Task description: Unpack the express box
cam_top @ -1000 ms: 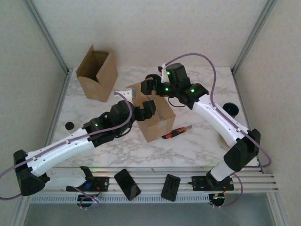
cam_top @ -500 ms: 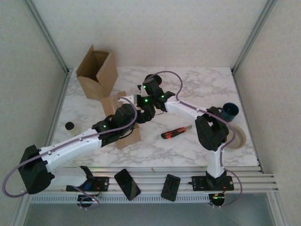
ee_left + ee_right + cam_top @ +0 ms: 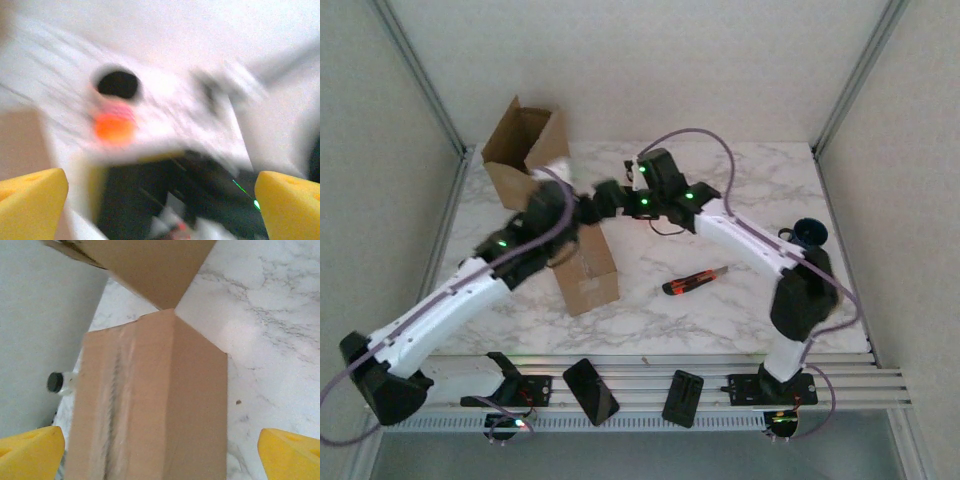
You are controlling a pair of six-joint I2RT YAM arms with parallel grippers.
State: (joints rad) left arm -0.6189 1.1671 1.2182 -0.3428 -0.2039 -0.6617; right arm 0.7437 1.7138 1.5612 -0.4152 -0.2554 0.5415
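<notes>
Two boxes stand on the worktop [image 3: 740, 190]: a sealed box [image 3: 588, 275] left of centre and an open box [image 3: 525, 150] at its 11 o'clock, near the back-left corner. A knife [image 3: 695, 283] lies flat at 3 o'clock of the sealed box, well apart from it.

Both arms reach in over the sealed box's far end. The right end effector [image 3: 160, 452] is released, with its fingers spread wide and the box top below and between them, not touching. A glossy strip [image 3: 117, 405], probably tape, runs along that top. The left end effector [image 3: 160, 200] is also spread wide and holds nothing; its view is blurred but shows an orange and black object.

The task looks to be at its start, since the flaps are shut and nothing has been taken out. The next move probably calls for one arm to steady the box while the other fetches the knife at 3 o'clock and cuts the strip without tipping the box.
</notes>
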